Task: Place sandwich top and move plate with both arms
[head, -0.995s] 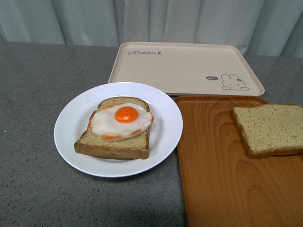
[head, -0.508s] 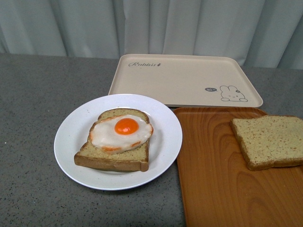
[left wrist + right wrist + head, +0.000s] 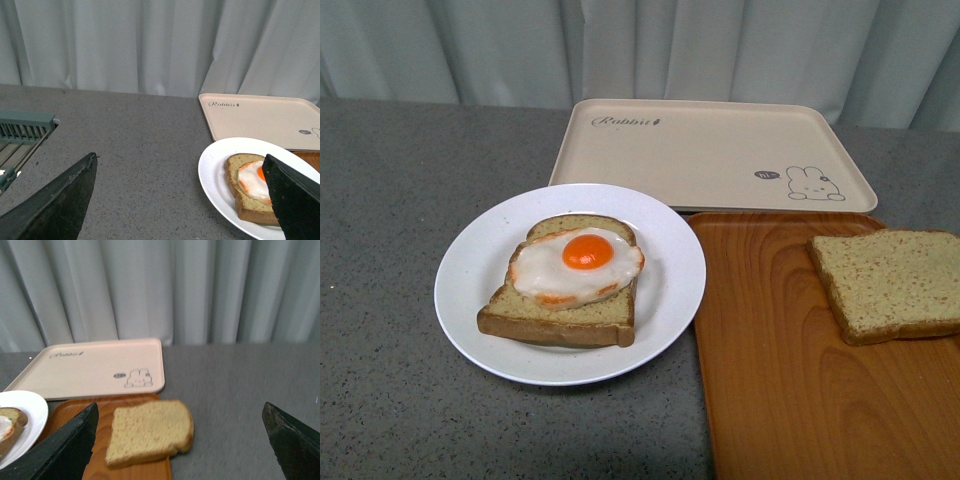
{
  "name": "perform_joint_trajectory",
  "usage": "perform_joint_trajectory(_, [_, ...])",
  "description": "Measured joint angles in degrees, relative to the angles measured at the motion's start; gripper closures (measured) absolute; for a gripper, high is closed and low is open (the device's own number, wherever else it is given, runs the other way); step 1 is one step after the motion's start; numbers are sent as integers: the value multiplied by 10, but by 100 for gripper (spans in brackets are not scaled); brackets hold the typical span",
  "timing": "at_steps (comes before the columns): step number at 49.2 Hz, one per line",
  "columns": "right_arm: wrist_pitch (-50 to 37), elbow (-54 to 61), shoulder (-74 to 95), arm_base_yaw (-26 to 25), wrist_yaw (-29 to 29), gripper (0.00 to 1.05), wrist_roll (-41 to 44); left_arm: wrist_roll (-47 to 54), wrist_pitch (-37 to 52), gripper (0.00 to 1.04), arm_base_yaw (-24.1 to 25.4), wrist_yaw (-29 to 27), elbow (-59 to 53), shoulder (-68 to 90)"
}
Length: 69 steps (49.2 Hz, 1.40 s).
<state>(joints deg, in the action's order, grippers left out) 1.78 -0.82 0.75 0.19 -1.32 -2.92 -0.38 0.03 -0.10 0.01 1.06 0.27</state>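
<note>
Beige tray [image 3: 705, 150] reads "Rabbit"; sandwich top [image 3: 890, 285] lies on orange tray [image 3: 770, 360].

sandwich top [image 3: 890, 285]: flat on orange tray [image 3: 770, 380] | plate [image 3: 470, 290]: white, holds egg-topped bread [image 3: 555, 318]

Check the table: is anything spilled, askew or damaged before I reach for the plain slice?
Nothing stands out. The plain tan bread slice lies flat and whole on the orange wood-grain tray, slightly turned. The egg-topped slice sits inside the round white plate. No spills or crumbs show.
</note>
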Motion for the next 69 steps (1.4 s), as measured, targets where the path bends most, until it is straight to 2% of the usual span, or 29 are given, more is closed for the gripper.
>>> perform_joint_trajectory(6, [38,-8,19,14,-30,9,-178,0,0,6,0,0,0,0])
perform_joint_trajectory(12, [38,-13,32,7,-13,9,-256,0,0,6,0,0,0,0])
perform_joint_trajectory(14, [24,-15,53,-18,11,9,-257,0,0,6,0,0,0,0])
perform_joint_trajectory(18, [-37,-33,171,-127,103,9,-245,0,0,6,0,0,0,0])
perform_joint_trajectory(20, [-61,-47,238,-170,128,9,-240,0,0,6,0,0,0,0])
perform_joint_trajectory(24, [-102,-82,377,-221,130,9,-227,0,0,6,0,0,0,0])
perform_joint_trajectory(27, [-136,-112,504,-231,124,9,-223,0,0,6,0,0,0,0])
perform_joint_trajectory(33, [-178,-169,678,-229,106,9,-225,0,0,6,0,0,0,0])
perform_joint_trajectory(40, [-205,-201,791,-221,98,9,-227,0,0,6,0,0,0,0])
perform_joint_trajectory(52, [-224,-208,863,-198,82,9,-235,0,0,6,0,0,0,0])
perform_joint_trajectory(69, [-254,-213,919,-122,57,9,-259,0,0,6,0,0,0,0])
